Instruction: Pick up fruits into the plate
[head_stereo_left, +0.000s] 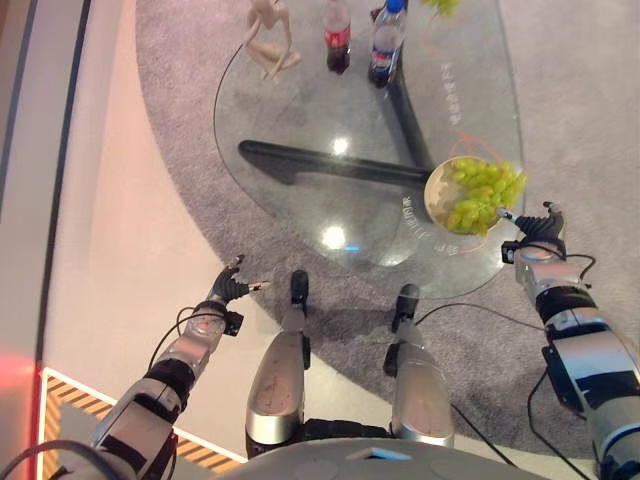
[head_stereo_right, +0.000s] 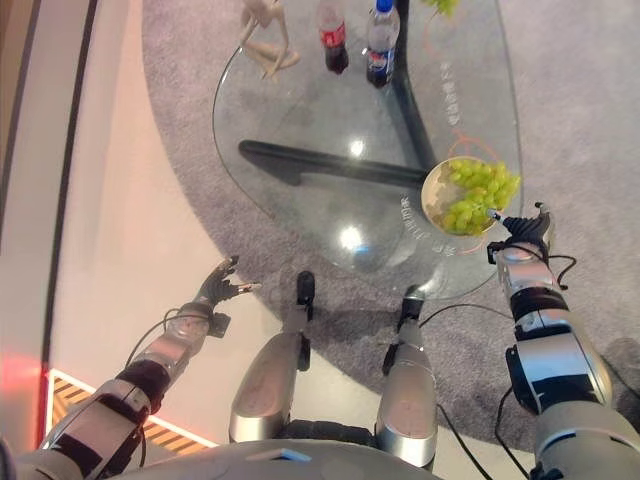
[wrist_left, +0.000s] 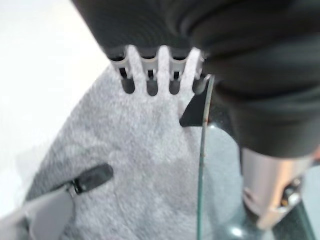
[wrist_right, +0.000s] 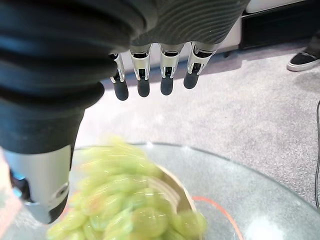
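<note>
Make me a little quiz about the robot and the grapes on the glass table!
1. True or false: the green grapes lie on the plate.
2. Which hand is nearest the plate? A) left hand B) right hand
3. Fill in: two ___ stand on the glass table.

Key: 1 true; 2 B; 3 bottles.
</note>
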